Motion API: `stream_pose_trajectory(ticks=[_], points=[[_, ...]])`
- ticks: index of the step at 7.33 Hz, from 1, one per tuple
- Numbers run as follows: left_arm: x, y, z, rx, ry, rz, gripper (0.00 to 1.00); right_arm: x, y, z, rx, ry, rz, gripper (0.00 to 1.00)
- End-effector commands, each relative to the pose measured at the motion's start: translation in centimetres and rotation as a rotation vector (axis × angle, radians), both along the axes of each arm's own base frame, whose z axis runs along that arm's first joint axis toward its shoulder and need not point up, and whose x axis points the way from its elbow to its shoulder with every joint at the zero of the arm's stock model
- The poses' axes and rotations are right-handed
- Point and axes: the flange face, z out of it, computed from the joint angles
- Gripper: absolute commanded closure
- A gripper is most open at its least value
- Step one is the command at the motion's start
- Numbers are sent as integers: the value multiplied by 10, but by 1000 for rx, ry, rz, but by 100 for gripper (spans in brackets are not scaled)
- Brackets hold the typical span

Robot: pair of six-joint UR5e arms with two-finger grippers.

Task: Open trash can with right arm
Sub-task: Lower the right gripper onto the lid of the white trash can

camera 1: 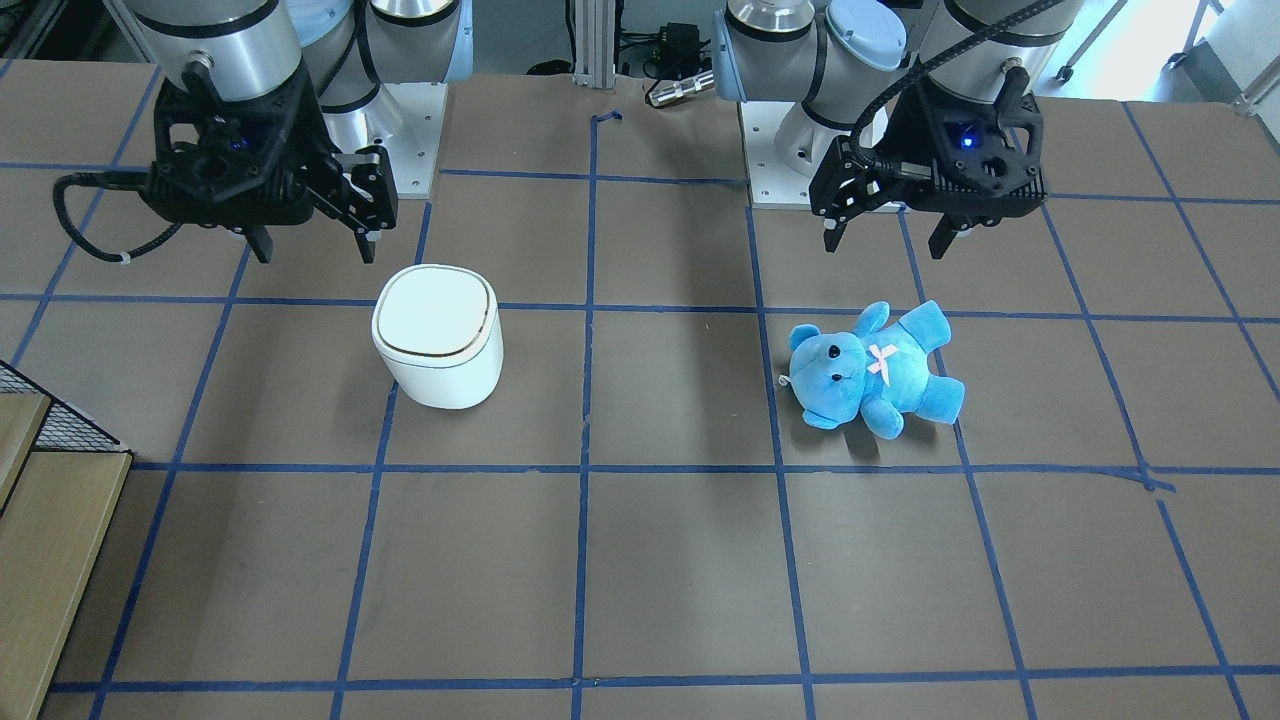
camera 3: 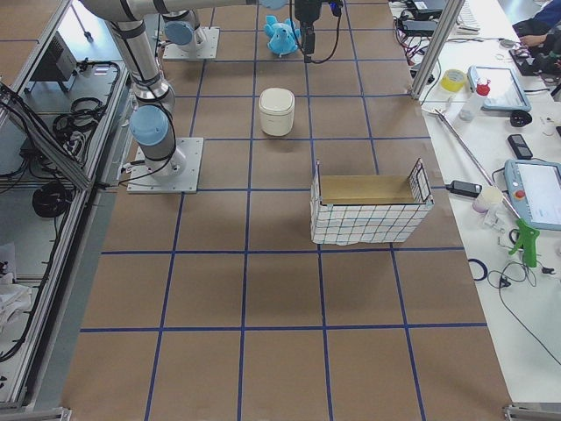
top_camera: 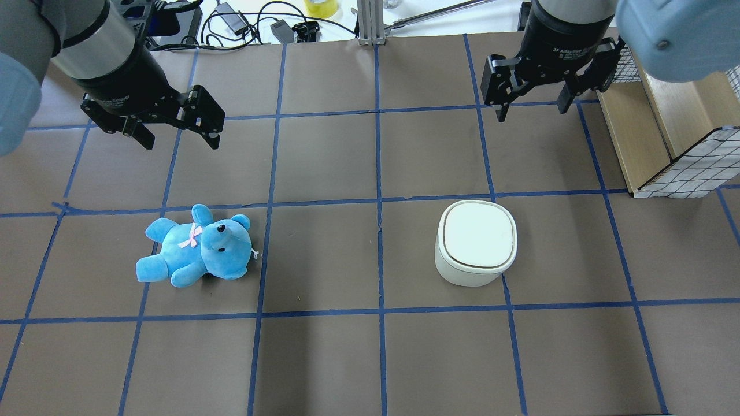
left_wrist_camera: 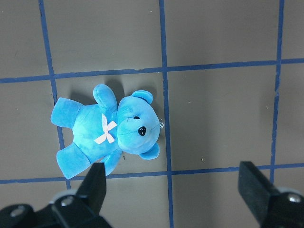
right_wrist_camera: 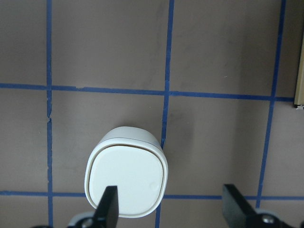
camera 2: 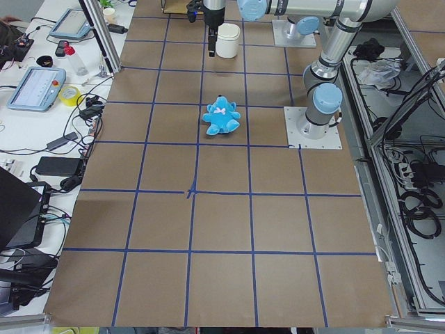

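From the front, shows the right gripper [camera 1: 315, 240] hanging spread wide, with the white trash can [camera 1: 440, 340] upright, lid closed, below and just forward of its jaws, not touching them. Shows the left gripper [camera 1: 885, 235] likewise released, a blue teddy bear [camera 1: 875, 370] lying beneath and ahead of its jaws. From overhead, puts the can well clear of the right jaws. Through the right wrist camera, places the can under one finger, off-centre in the gap.
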Motion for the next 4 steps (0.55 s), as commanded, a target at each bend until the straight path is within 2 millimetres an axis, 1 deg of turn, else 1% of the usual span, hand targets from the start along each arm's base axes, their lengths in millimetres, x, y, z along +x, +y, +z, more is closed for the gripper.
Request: stream_pose_trajectory(ticks=[1,2,3,4], points=[[0,0,0,0,0,0,0,17,37,-108,188,19,8,100],[0,0,0,0,0,0,0,24,44,-145,129,17,0,100],[0,0,0,0,0,0,0,26,54,-170,131,15,-2,100],[0,0,0,0,0,0,0,26,53,-182,144,16,7,100]])
